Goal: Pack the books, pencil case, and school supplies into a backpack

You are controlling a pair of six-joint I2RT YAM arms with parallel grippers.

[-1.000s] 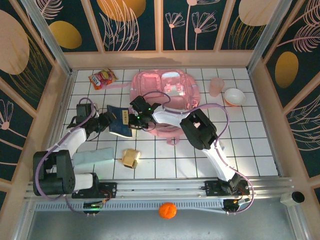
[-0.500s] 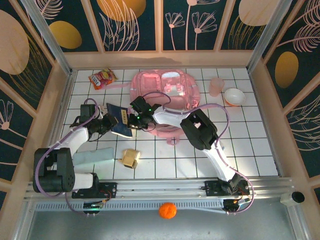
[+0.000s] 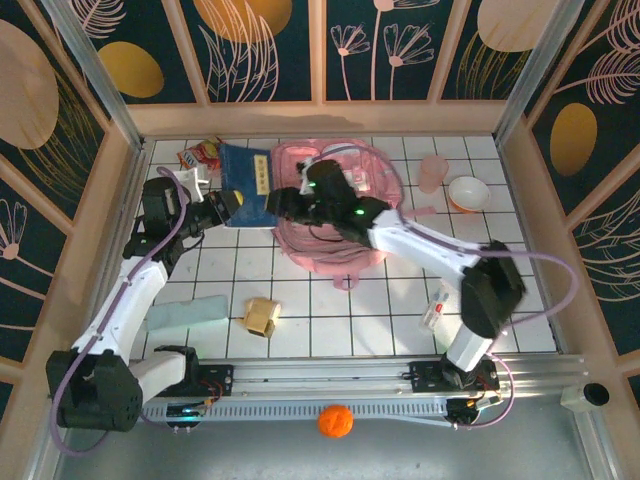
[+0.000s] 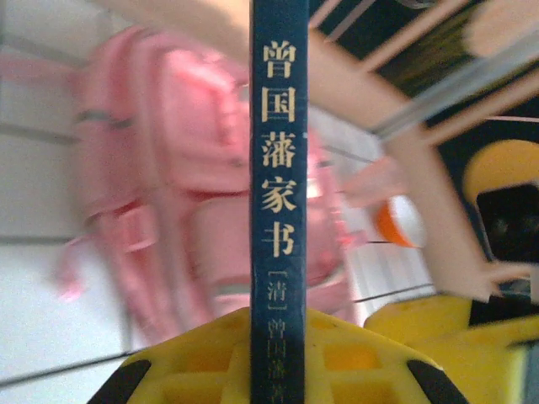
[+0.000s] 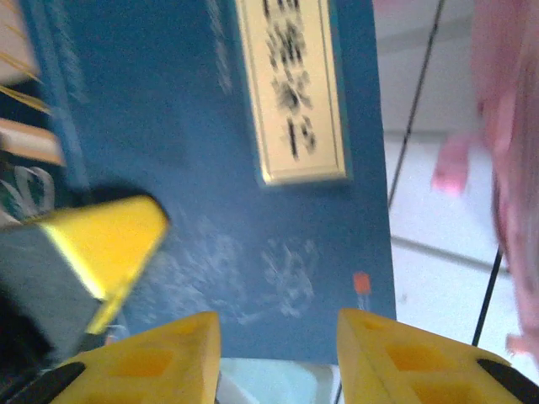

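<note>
Backpack (image 3: 332,252), glossy pink, lies flat on the tiled table (image 3: 520,300) toward the far middle. The right arm crosses over it, so from above I cannot make out whether its main pocket is unzipped or what it holds. The book, the pencil case and both supplies are all outside it.

One navy book (image 3: 245,185) is lifted off the table at the backpack's left edge, its cover with the yellow label tilted up toward the overhead camera. The left gripper (image 3: 220,207) is clenched on the book's near-left edge. In the left wrist view the spine stands upright between the yellow fingers, with gold characters running down it. The right gripper (image 3: 278,203) is at the book's right side with its jaws parted. In its wrist view the cover lies just beyond the fingertips, and it looks released, though blur makes contact hard to judge.

One mint pencil case (image 3: 188,313) lies at the near left, well apart from the backpack, and one tan box (image 3: 262,316) sits just beside it. One white oblong item (image 3: 437,308) lies by the right arm's elbow. One snack bag (image 3: 195,157) is partly hidden behind the book. One pink cup (image 3: 432,172) and one bowl (image 3: 468,192) stand together at the far right.
</note>
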